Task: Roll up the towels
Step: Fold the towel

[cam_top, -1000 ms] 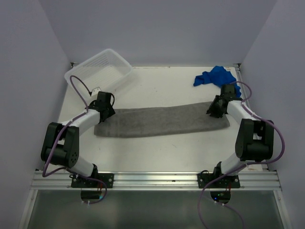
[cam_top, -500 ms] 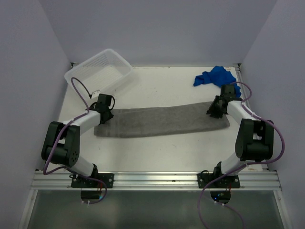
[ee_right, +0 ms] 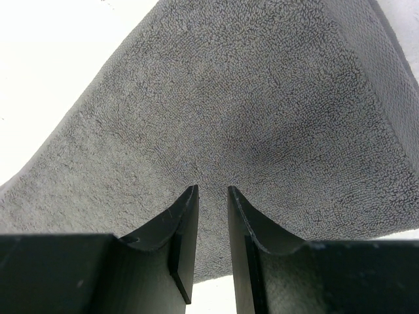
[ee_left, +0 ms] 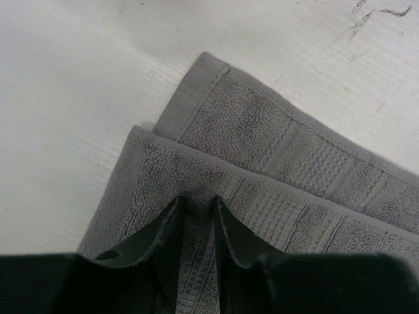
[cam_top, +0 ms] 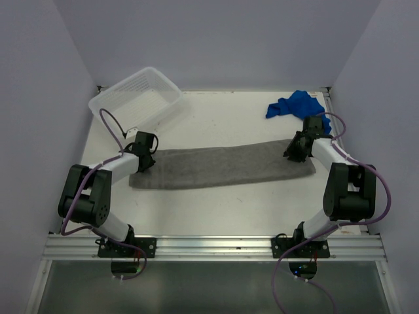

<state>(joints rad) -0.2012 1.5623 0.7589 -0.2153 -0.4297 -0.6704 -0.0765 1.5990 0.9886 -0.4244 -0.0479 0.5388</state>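
The grey towel (cam_top: 222,165) lies folded into a long strip across the middle of the table. My left gripper (cam_top: 145,160) is at its left end. In the left wrist view the left gripper (ee_left: 196,203) is shut on a ridge of the grey towel (ee_left: 262,131) just inside the hemmed corner. My right gripper (cam_top: 294,152) is at the strip's right end. The right wrist view has the right gripper (ee_right: 213,190) just above the grey towel (ee_right: 249,98) near its edge, jaws a narrow gap apart. The blue towel (cam_top: 294,104) lies crumpled at the back right.
A translucent white ribbed basket (cam_top: 134,95) stands tilted at the back left corner, just behind my left arm. Walls close the table on the left, back and right. A metal rail (cam_top: 216,247) runs along the near edge.
My left gripper's jaws have closed on the towel's left end, and that wrist has shifted slightly. The right arm and both towels have stayed where they were.
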